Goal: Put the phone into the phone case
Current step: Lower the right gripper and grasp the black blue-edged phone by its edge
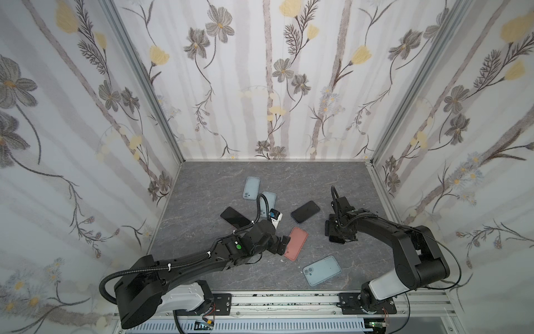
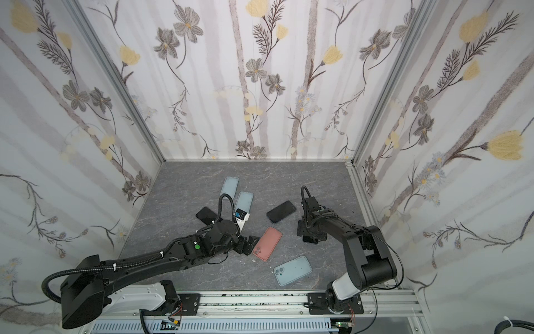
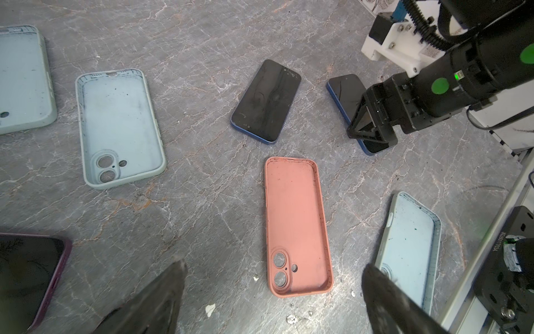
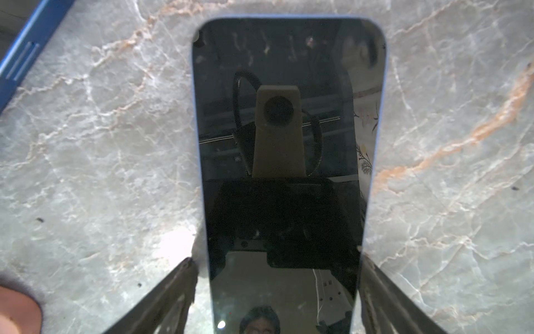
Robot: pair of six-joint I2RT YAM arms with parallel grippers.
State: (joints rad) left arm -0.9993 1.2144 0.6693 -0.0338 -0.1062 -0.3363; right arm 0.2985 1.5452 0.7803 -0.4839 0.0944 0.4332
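A dark-screened phone (image 4: 283, 144) with blue edges lies flat on the grey marble table. My right gripper (image 4: 276, 260) straddles its near end, open. One finger sits against the phone's edge and the other stands a sliver off it. The left wrist view shows the same phone (image 3: 345, 95) under the right gripper (image 3: 367, 136). In both top views the arm hides it. A pink phone case (image 1: 296, 243) lies hollow side up at mid-table. My left gripper (image 3: 274, 264) hovers open over its camera end, holding nothing.
A second bare phone (image 1: 305, 211) lies behind the pink case (image 2: 267, 243). A phone in a dark maroon case (image 1: 234, 217) lies to the left. Three pale blue cases lie about: two at the back (image 1: 251, 188) (image 1: 267, 204) and one near the front rail (image 1: 321, 270).
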